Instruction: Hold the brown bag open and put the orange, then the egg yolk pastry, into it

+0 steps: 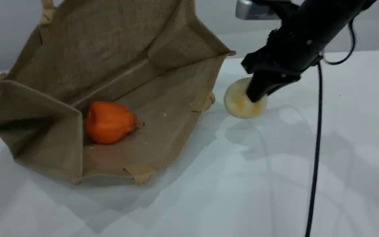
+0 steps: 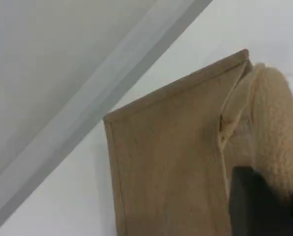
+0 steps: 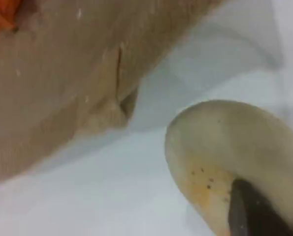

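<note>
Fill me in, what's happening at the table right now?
The brown bag lies open on its side on the table, and the orange pepper already sits inside it. The left gripper is shut on the bag's handle, holding it open. The right gripper has closed on the egg yolk pastry, just outside the bag's mouth to the right. The pastry is not yet in the bag.

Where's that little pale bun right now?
The egg yolk pastry sits right of centre in the scene view, gripped by the right gripper, just outside the brown bag.
</note>
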Robot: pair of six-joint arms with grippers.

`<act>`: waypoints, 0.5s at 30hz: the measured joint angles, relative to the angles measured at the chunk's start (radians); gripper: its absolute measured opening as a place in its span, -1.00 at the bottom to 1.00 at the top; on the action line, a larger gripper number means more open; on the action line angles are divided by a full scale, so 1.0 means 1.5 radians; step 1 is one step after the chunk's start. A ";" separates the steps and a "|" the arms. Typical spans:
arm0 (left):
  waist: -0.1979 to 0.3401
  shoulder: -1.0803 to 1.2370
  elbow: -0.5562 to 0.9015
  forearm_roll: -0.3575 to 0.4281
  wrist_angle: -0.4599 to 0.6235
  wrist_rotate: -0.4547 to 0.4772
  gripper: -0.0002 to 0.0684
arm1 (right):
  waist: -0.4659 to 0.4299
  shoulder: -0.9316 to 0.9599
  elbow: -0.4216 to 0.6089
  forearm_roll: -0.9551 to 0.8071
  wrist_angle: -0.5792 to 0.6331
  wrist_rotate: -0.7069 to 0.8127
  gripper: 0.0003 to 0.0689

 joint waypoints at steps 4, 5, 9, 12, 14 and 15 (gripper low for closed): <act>0.000 0.000 0.000 0.000 0.000 0.000 -0.74 | 0.000 -0.061 0.058 -0.075 -0.013 0.067 -0.90; 0.000 0.000 0.000 0.000 0.000 0.000 -0.74 | 0.000 -0.080 0.073 -0.080 -0.019 0.071 -0.90; 0.000 0.000 0.000 -0.010 0.000 0.000 -0.74 | 0.000 -0.169 0.142 -0.057 -0.043 0.056 -0.90; 0.000 0.000 0.000 -0.038 0.000 0.000 -0.74 | 0.000 -0.243 0.192 -0.004 -0.053 0.022 -0.90; 0.000 0.000 0.000 -0.059 0.000 0.000 -0.74 | 0.001 -0.295 0.226 0.032 -0.063 -0.005 -0.90; 0.000 0.000 0.000 -0.070 0.000 0.000 -0.74 | 0.001 -0.316 0.239 0.054 -0.072 -0.021 -0.90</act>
